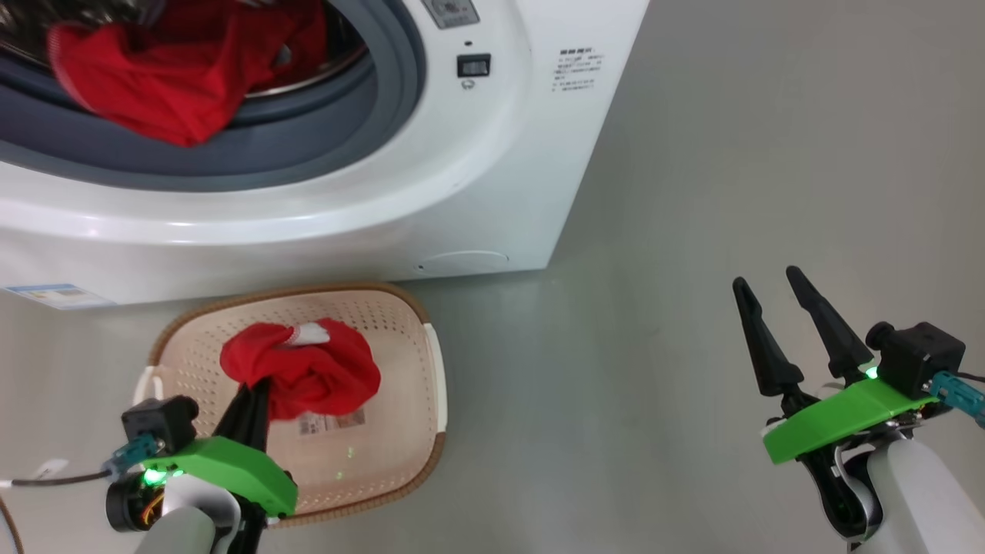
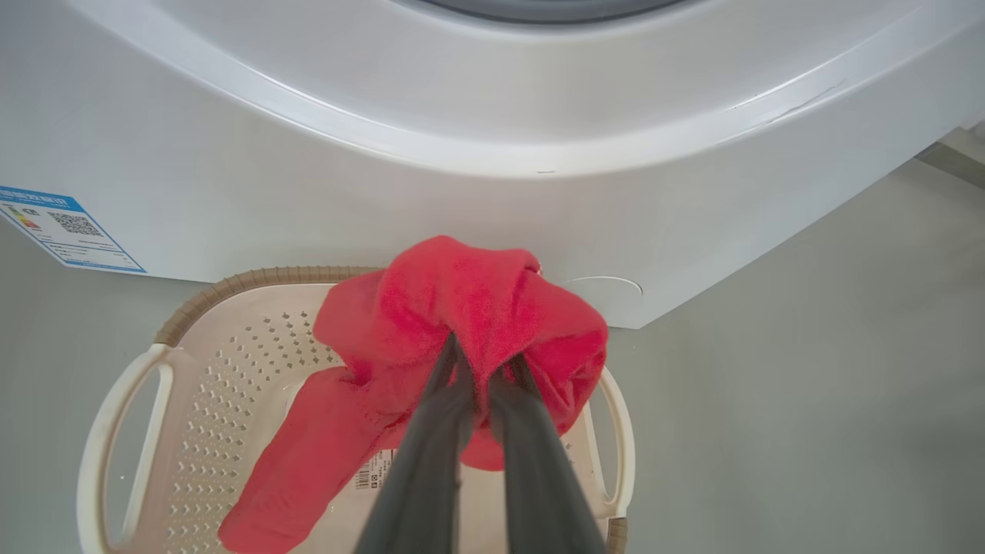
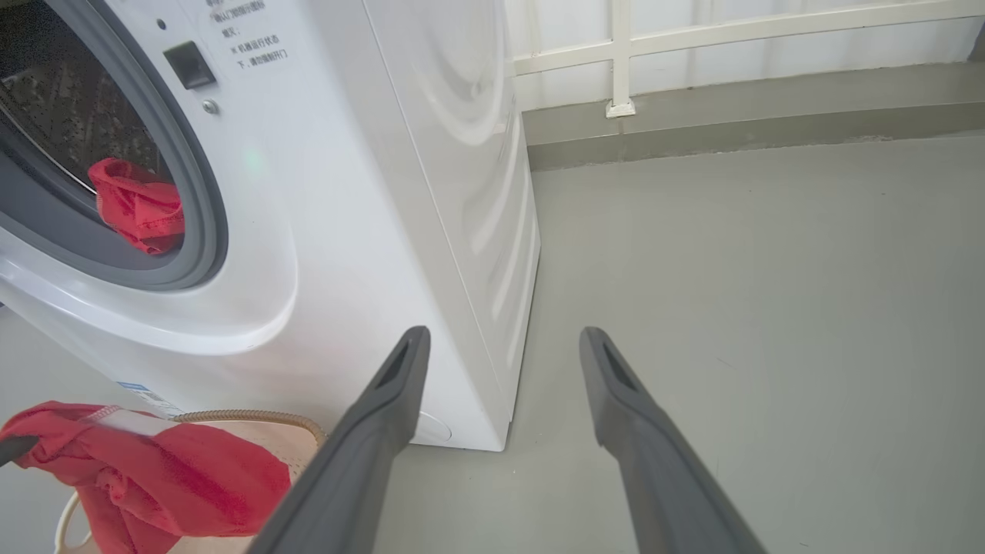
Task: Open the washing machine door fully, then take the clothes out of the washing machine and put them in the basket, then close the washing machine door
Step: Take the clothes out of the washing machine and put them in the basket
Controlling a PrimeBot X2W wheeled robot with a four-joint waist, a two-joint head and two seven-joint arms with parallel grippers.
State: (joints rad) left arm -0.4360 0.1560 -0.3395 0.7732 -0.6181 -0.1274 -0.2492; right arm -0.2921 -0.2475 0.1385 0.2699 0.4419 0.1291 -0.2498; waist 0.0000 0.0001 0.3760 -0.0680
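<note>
My left gripper (image 1: 250, 396) is shut on a bright red garment (image 1: 304, 369) and holds it over the cream basket (image 1: 419, 400), which stands on the floor in front of the white washing machine (image 1: 462, 185). From the left wrist, the garment (image 2: 462, 308) bunches around my fingertips and hangs down into the basket (image 2: 231, 362). More red clothes (image 1: 169, 69) spill over the grey gasket (image 1: 323, 146) of the open drum. My right gripper (image 1: 769, 288) stands open over bare floor at the right, fingers (image 3: 385, 392) apart. The door is out of view.
Grey floor (image 1: 692, 231) stretches to the right of the machine. A white wall with a low ledge (image 3: 731, 100) runs behind it. A blue label (image 2: 61, 231) sits low on the machine's front, left of the basket.
</note>
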